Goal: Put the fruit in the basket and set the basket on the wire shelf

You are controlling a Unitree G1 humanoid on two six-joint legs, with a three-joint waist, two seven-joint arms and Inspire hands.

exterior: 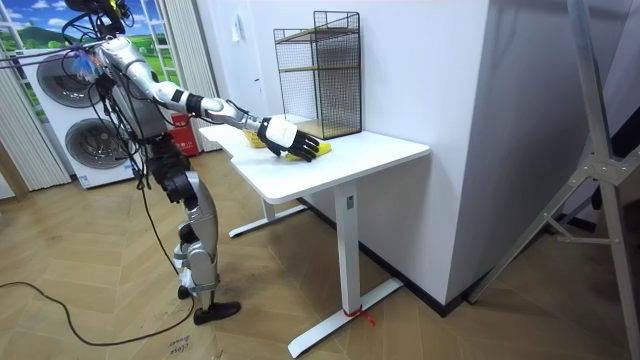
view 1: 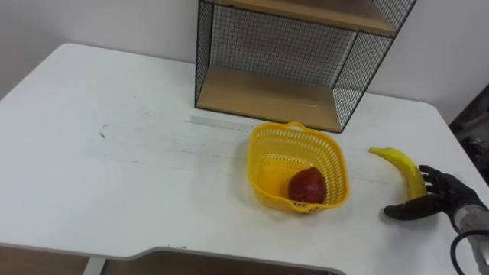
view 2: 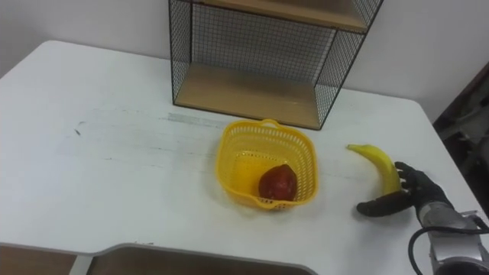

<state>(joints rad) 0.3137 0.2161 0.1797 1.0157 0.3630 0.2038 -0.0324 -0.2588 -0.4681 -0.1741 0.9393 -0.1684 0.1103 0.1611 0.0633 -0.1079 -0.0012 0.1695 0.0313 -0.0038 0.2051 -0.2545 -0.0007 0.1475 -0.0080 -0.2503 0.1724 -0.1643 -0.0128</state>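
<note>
Right hand (view 1: 443, 195) outstretched, fingers spread

Surface: white rectangular table top (view 1: 114, 176), with faint grey scuffs.
12 o'clock, far edge: black wire-mesh shelf with wooden boards (view 1: 267, 95), standing upright.
6 o'clock of the shelf: yellow perforated plastic basket (view 1: 263, 164), near it but apart.
3 o'clock of the basket: yellow curved banana (view 1: 405, 166), lying flat near the table's edge.
</note>
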